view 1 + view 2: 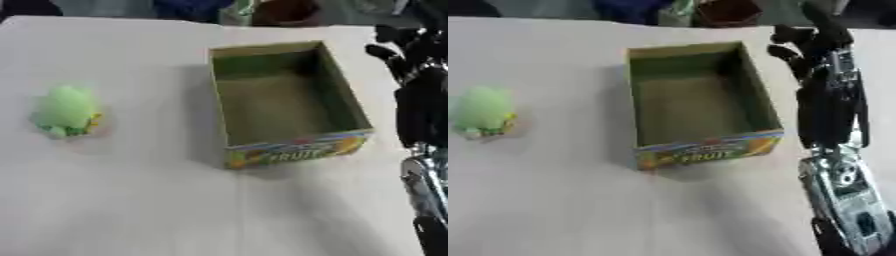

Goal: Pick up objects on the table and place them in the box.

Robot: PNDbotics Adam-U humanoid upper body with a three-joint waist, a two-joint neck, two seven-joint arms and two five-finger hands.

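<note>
Pale tabletop carries an open green cardboard box mid-table; a soft green rounded toy sits by the left edge, far across from the robot's black right hand, fingers curled, holding nothing.

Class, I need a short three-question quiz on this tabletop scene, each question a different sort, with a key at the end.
1. True or false: the open cardboard box with the fruit print already holds an object.
2. Which side of the box is the soft green toy on? A) the robot's left B) the robot's right C) inside it
3. Fill in: the robot's black right hand shows at the box's ____ side, holding nothing.

Key: 1 false, the box is empty. 2 A. 3 right.
</note>
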